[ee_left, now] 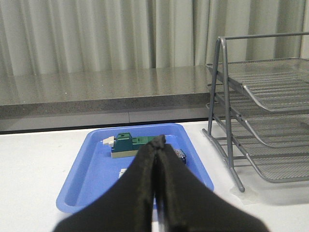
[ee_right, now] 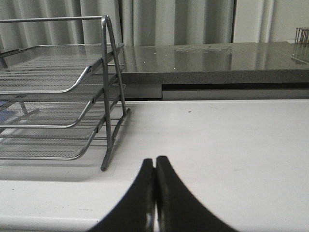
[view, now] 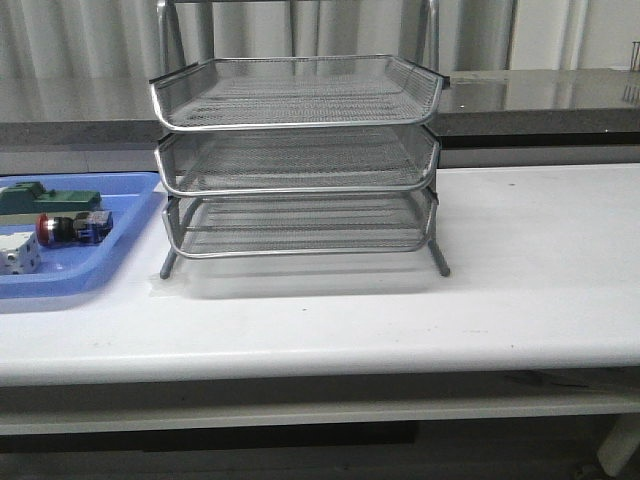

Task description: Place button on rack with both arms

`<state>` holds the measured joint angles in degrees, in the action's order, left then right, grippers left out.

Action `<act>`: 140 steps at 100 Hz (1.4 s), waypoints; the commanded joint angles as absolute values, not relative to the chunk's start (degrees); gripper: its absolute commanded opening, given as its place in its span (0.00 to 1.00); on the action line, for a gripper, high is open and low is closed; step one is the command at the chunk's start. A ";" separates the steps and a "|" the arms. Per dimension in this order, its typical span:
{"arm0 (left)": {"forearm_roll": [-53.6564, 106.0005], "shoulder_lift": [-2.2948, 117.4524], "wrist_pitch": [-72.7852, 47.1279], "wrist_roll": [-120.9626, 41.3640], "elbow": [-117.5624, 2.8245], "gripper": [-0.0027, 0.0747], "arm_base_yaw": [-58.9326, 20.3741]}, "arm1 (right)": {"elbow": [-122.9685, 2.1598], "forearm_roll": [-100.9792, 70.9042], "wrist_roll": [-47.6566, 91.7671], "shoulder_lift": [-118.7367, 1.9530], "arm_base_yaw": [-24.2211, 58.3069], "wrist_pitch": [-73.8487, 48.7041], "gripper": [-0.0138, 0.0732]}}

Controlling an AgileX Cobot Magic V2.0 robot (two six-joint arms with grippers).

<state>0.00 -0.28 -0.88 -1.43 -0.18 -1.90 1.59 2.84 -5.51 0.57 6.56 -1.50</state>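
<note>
Nothing grasped yet: pre-pick step. Button (view: pixel 66 227) in blue tray (view: pixel 120 240) left of rack (view: pixel 297 160). Left end effector (ee_left: pixel 158 141) closed, empty, aimed at tray; right end effector (ee_right: pixel 155 163) closed, empty, beside rack. Next: open left, descend on button.
</note>
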 commanded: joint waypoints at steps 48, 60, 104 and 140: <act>0.32 -2.10 3.40 -0.83 2.98 0.01 -2.27 | 0.48 3.34 -4.99 1.68 6.36 3.14 0.08; 0.32 -2.10 3.40 -0.83 2.98 0.01 -2.27 | 0.48 3.34 -4.99 1.68 6.36 3.14 0.08; 0.32 -2.10 3.40 -0.83 2.98 0.01 -2.27 | -1.36 3.34 -5.05 1.68 6.36 5.69 0.08; 0.32 -2.10 3.40 -0.83 2.98 0.01 -2.27 | -19.02 3.28 -5.39 -8.70 6.36 -10.51 0.08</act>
